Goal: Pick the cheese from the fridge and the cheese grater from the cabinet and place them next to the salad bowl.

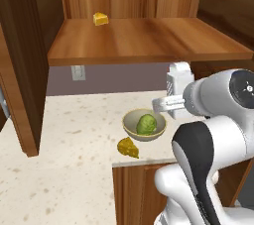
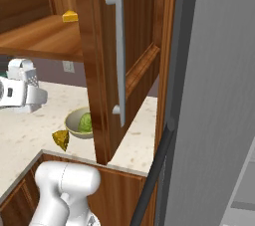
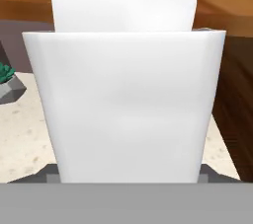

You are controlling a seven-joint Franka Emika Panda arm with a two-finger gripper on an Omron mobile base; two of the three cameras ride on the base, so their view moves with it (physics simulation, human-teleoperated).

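The cheese grater (image 1: 179,78) is pale and tapered and is nearer the cameras than the salad bowl (image 1: 132,131), a beige bowl with a green ball in it. My gripper (image 1: 174,103) is shut on the grater's sides. In the hand view the cheese grater (image 3: 123,104) is very close, with my dark fingertips (image 3: 49,172) at its lower edges. Whether its base touches the counter I cannot tell. The cheese (image 1: 128,147), a dull golden wedge, lies on the counter in front of the bowl. From the right I see the grater (image 2: 27,76), bowl (image 2: 73,120) and cheese (image 2: 61,140).
A brighter yellow wedge (image 1: 100,19) lies on the cabinet shelf (image 1: 149,45) above. An open wooden door (image 1: 20,80) hangs at the left, and another door (image 2: 134,70) with a grey bar handle blocks part of the bowl. The grey fridge (image 2: 219,95) stands at the right. The counter edge (image 1: 144,162) is near the cheese.
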